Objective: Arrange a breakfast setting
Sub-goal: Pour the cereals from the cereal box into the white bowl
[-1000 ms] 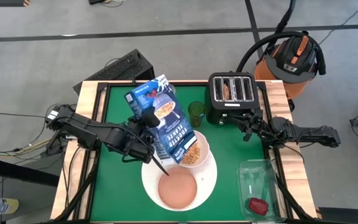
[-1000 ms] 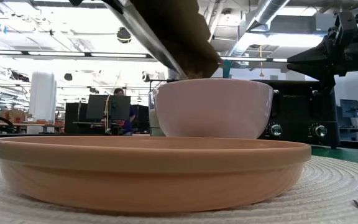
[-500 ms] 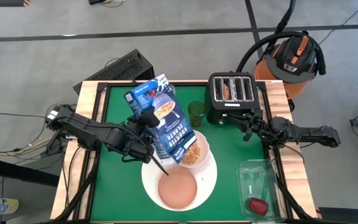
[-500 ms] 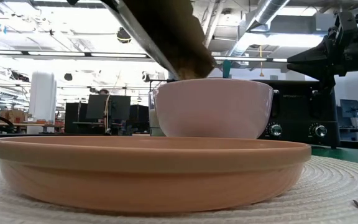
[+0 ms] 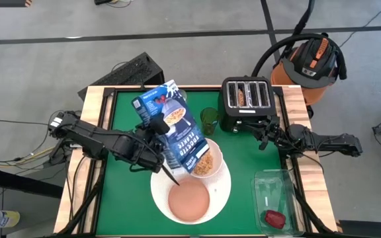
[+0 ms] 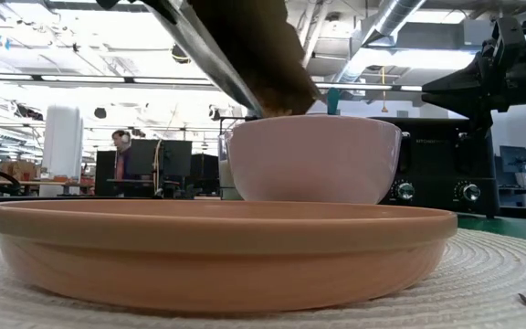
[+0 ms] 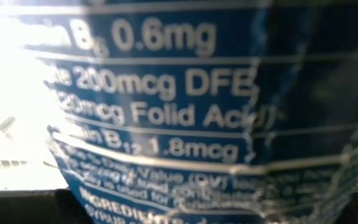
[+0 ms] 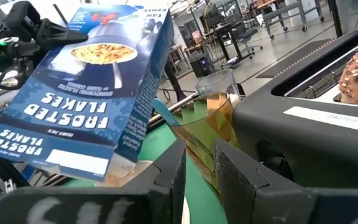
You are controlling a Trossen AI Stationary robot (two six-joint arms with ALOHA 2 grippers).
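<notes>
Cereal box [image 5: 175, 132], blue, tipped upside down over the white bowl [image 5: 207, 158], open end just above the bowl rim, brown flakes already inside. Held from the side by the left gripper [image 5: 152, 140], fingers clamped on the box's flank; box label filling the whole left wrist view [image 7: 179, 112]. Bowl resting on the far right part of the large white plate [image 5: 225, 192], near the counter's middle, slightly toward the near edge. Salmon-pink plate [image 5: 189, 201] on the same white plate, nearer the front edge, touching or almost touching the bowl. In the low view, pink plate [image 6: 217, 247] in front, bowl [image 6: 313, 157] behind, box mouth [image 6: 263, 64] slanting down to the rim.

Left arm stretched in from the counter's left edge, forearm high over the green counter [image 5: 124, 198], wrist turned so the box leans toward the far left corner.

Right gripper [image 5: 264, 135] hovering near the right edge, just in front of the black toaster [image 5: 247, 102]; fingers [image 8: 173, 177] apart, nothing between them. Green glass [image 5: 208, 119] just left of the toaster. Clear tray [image 5: 276, 198] at the near right corner, small dark-red item [image 5: 274, 217] inside it.

Open green surface along the left edge and near left corner.
</notes>
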